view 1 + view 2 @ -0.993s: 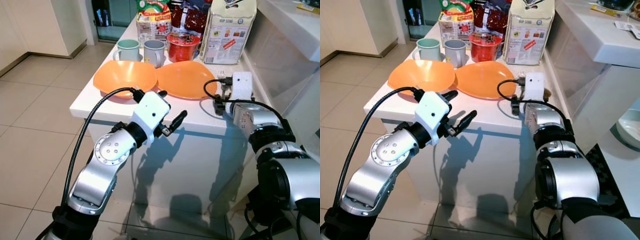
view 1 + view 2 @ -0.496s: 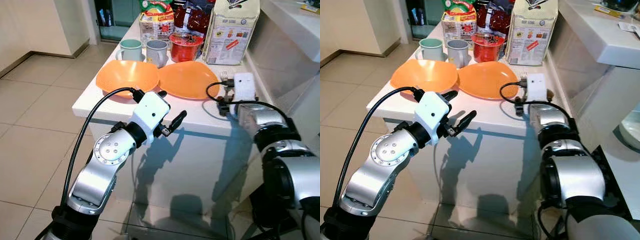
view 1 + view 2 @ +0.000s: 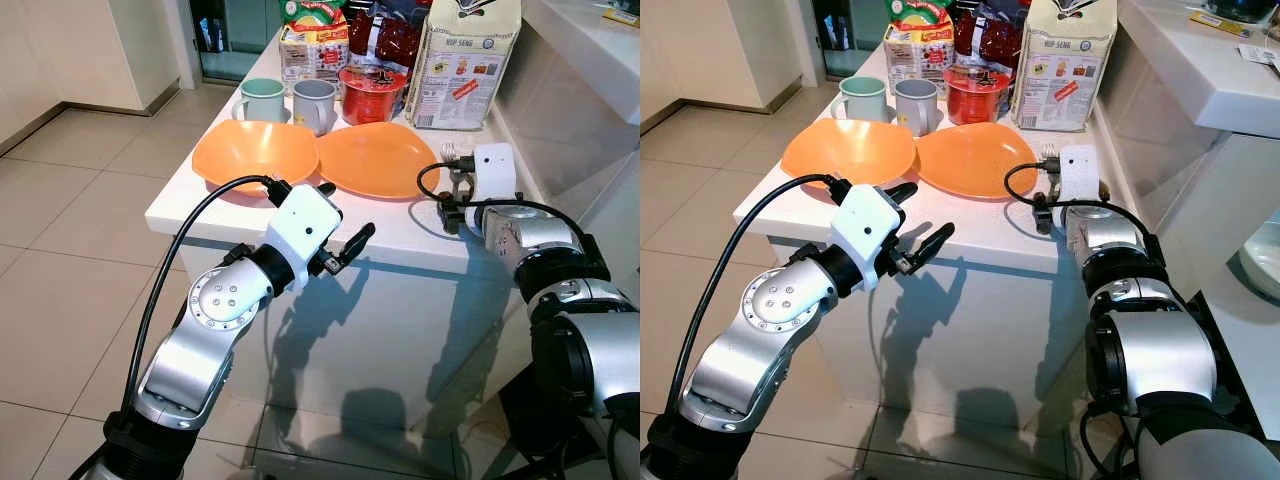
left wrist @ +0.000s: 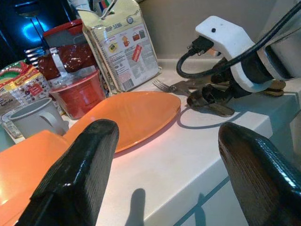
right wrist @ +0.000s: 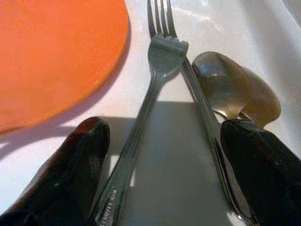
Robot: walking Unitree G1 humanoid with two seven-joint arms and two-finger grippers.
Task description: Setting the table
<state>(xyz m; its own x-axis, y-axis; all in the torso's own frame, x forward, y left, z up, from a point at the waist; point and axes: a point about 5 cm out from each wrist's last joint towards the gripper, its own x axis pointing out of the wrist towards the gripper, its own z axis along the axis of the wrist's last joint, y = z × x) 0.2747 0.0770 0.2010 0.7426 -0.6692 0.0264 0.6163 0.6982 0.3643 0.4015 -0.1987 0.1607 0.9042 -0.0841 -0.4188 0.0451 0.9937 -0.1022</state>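
The left gripper (image 3: 338, 222) hovers wide open off the white table's (image 3: 380, 225) near edge. At its one o'clock lie two orange plastic plates (image 3: 372, 158). The right gripper (image 5: 160, 155), fingers spread, straddles a steel fork (image 5: 150, 89); the right wrist view reveals two metal spoons (image 5: 230, 92) just beside.

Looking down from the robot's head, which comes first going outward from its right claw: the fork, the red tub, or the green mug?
From the right gripper:
1. Fork: right at its fingertips, beside the orange plate.
2. Red tub: farther back, behind that plate.
3. Green mug: farthest, at the back on the robot's left, beside the grey mug.
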